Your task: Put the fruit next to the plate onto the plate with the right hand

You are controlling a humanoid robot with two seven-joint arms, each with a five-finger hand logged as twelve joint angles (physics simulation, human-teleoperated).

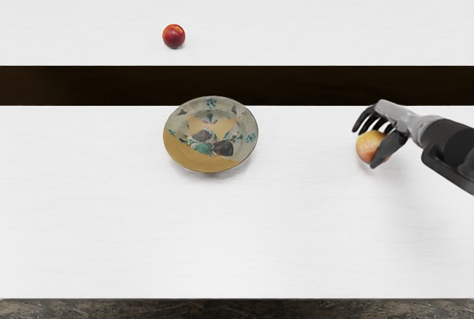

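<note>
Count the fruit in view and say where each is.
2. A round red fruit lies on the far white table; a round yellow-orange fruit is at the near table's right, enclosed by the right hand. None looks hidden.

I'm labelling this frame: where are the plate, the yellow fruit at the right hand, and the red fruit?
plate (180, 152), head view, ochre lower-left rim.
yellow fruit (365, 147), head view, its exposed left side.
red fruit (173, 36), head view, its centre, on the far surface.
</note>
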